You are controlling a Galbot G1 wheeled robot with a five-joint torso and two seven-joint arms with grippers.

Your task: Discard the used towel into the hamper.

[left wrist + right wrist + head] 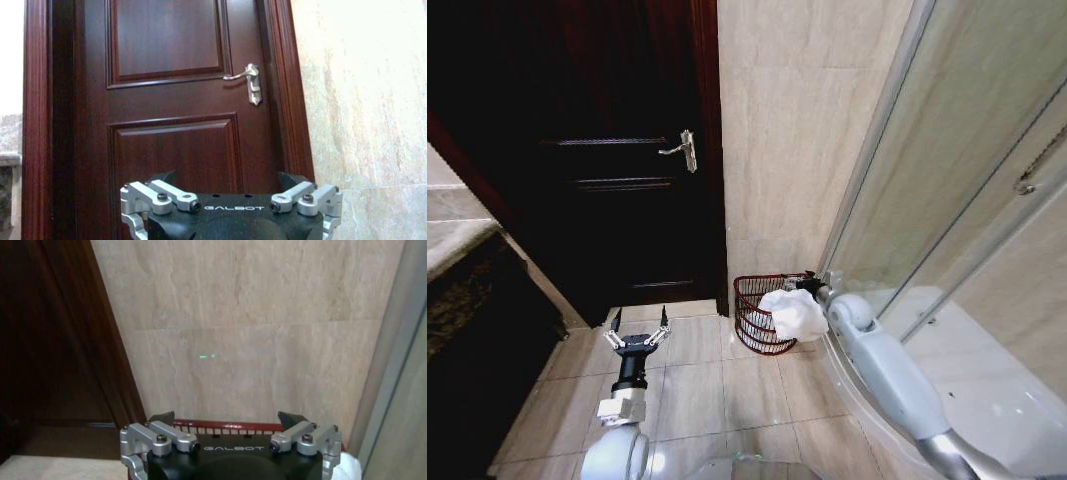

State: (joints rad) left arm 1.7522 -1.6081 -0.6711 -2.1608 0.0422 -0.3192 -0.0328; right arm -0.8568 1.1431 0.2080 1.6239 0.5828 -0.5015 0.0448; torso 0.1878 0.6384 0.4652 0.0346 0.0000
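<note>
Right end effector (810, 287) is reaching out over the far rim of the small round dark red-brown open-weave hamper (752, 300), and a bunched-up white towel (795, 314) lies beside it, draped over the hamper's right side, partly above the opening. In the right wrist view the fingers (291, 418) look set apart, with the hamper's red rim (220, 425) showing between them and a bit of the white towel (348, 467) poking out at one corner, and they're not pinching the cloth.

Left end effector (638, 335) hangs low over the beige tiled floor (697, 385), well apart from the hamper, fingers spread wide and holding nothing. Its wrist view looks straight at the dark wooden panelled door (173, 100) with the silver lever handle (248, 80).

The hamper sits on the floor in the corner, right against the beige marble-look wall (797, 120), between the door frame and the curved glass shower enclosure (957, 200). The white shower base (967, 370) runs along the right, under the right arm.
</note>
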